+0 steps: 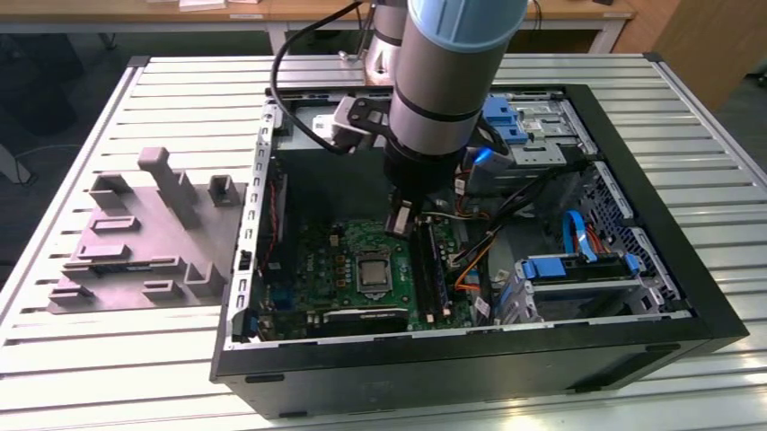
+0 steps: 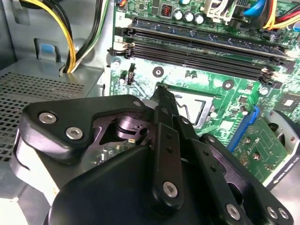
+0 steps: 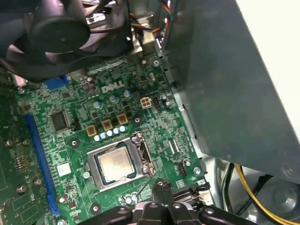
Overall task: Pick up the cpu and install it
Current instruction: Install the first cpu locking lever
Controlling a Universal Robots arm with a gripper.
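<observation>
Cpu (image 3: 115,165) sits flat in the motherboard socket (image 3: 140,159), lower centre of first wrist view. Gripper (image 3: 162,187) hangs just beside it, fingers pressed together, holding nothing.

The arm (image 1: 450,63) is a thick cylinder of silvery-grey metal with a pale blue band at its top joint and a dark ring lower down, narrowing to a black wrist section; a black cable loops off its side past a small grey boxy mount. The gripper (image 2: 161,93) is matt black, built of flat linkage plates that overlap and taper to narrow fingers. Round silver screw heads and pivot pins stud those plates, plain in the second wrist view, and the black fingertips (image 3: 161,185) show in the first wrist view.
</observation>
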